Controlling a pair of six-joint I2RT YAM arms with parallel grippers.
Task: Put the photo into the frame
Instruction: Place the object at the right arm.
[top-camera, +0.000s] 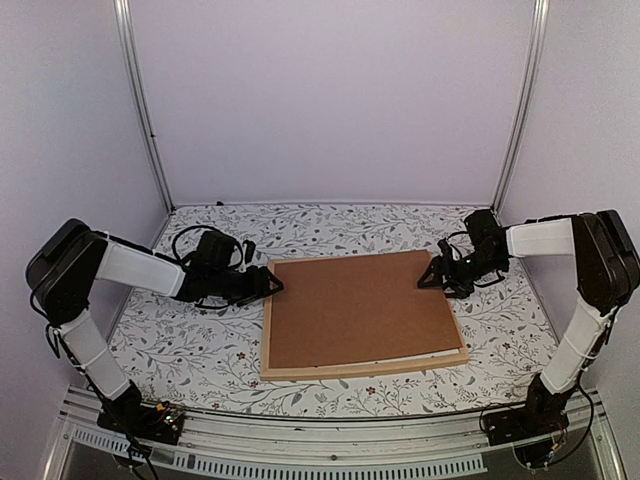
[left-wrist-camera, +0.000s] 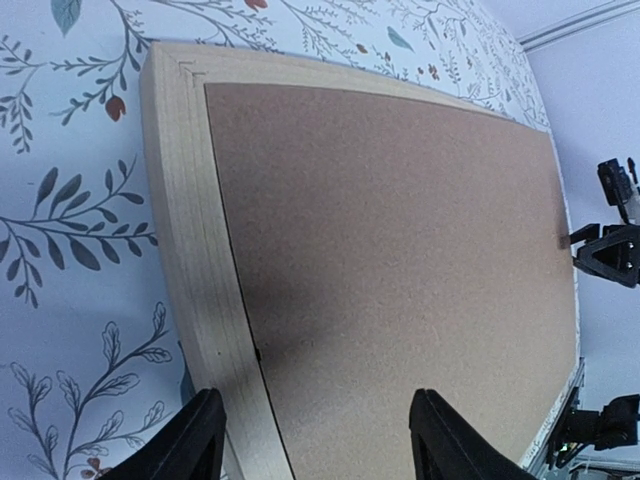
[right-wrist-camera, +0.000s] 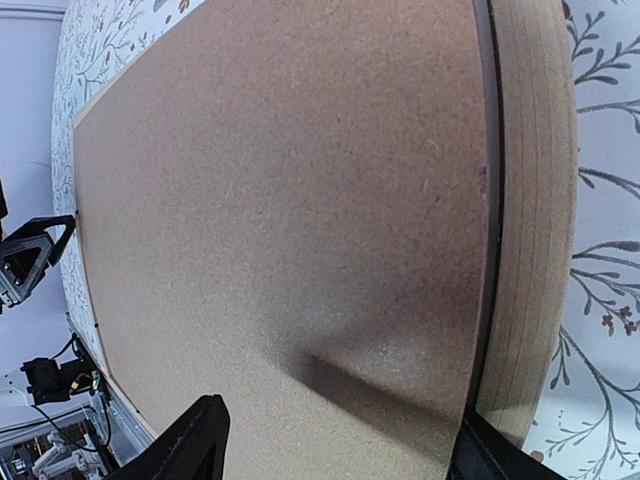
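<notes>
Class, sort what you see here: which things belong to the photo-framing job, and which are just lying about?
Job: frame; brown backing board lying on it; left fingers and right fingers, both open. Photo not clearly visible.
Just there: floral table cover; enclosure walls.

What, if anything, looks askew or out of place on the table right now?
The brown backing board seems to lie slightly skewed in the frame. A thin white strip shows between the board's near edge and the frame's near rail, widening toward the right corner. I cannot tell what the strip is.
</notes>
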